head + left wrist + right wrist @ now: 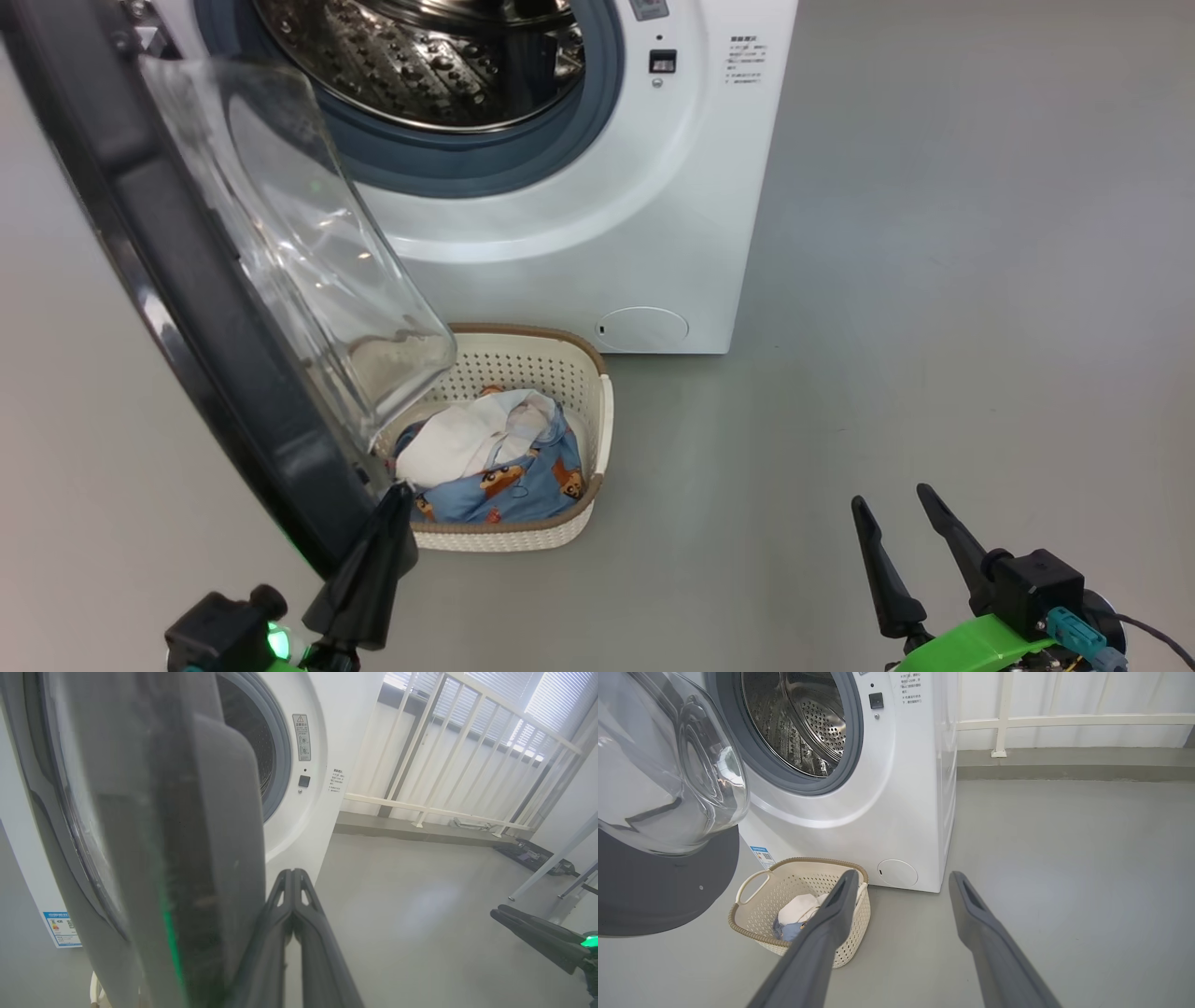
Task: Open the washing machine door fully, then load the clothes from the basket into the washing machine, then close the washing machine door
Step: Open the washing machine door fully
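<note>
Pushing the door wider is the step in hand, as I judge it. Your left gripper point(400, 493) has its two fingers pressed together into one blade. The tip sits against the lower edge of the washing machine door point(187, 308), on the inner side beside the glass bulge. Closed fingers suit a shove rather than a grasp, and that side is the one to push from.

The door stands swung out from the washing machine point(607, 233), with the drum point(420, 65) exposed and bare where it can be seen. Whether the door is at its full swing cannot be told.

The basket point(523, 369) rests on the floor point(934, 327) just in front of the machine, partly under the overhanging glass. The clothes point(504, 467) lie inside it, the white piece over the blue bear print. None are loaded.

Your right gripper point(892, 497) hangs over bare floor well to the right of the basket, fingers spread wide and holding nothing. I take it to be parked clear of the door's swing, ready for the clothes.

Note the hazard: the glass overhangs the basket, so a reach from the left is likely to foul it.
</note>
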